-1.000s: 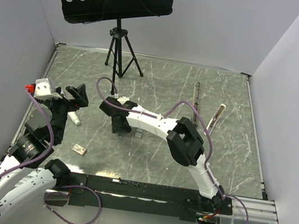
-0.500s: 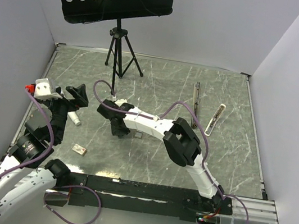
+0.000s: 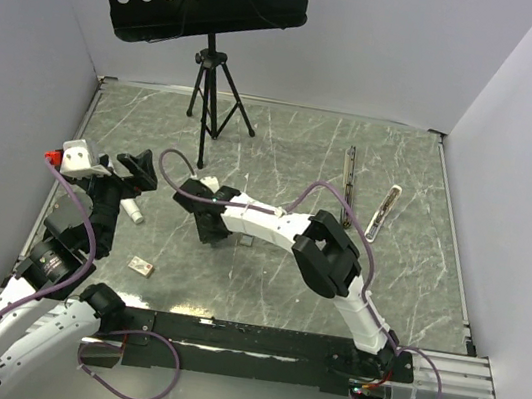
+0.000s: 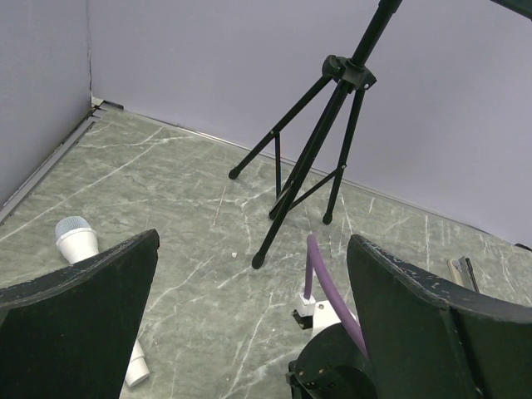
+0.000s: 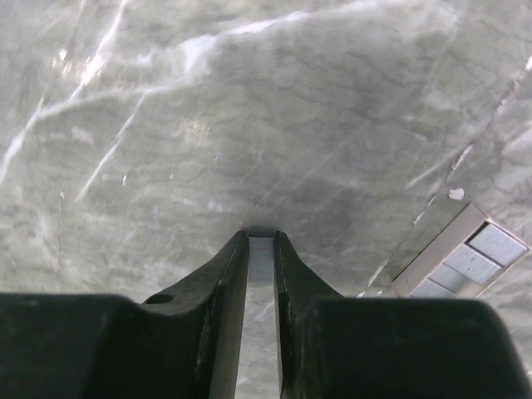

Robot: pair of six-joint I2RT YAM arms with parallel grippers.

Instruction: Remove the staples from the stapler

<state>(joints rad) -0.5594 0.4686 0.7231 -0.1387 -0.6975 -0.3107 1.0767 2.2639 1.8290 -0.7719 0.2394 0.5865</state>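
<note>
The stapler lies apart at the right back of the table: its silvery-grey top arm (image 3: 382, 213) and thin dark base bar (image 3: 348, 180) rest side by side. My right gripper (image 3: 208, 233) reaches far left, tips down at the table. In the right wrist view its gripper (image 5: 262, 249) is shut on a short flat grey strip of staples (image 5: 261, 256). A small grey piece (image 3: 246, 242) lies just right of it; the right wrist view shows it as a tan-edged rectangle with grey faces (image 5: 465, 262). My left gripper (image 3: 137, 171) is open and empty, raised at the left (image 4: 258, 332).
A black tripod stand (image 3: 210, 90) with a perforated tray stands at the back left. A white cylinder (image 3: 133, 211) lies under my left gripper. A small tan block (image 3: 141, 266) lies near the front left. Walls close the table on three sides.
My right gripper has slid a little to the left, away from the small grey piece, which stayed put. The left arm has not moved.
</note>
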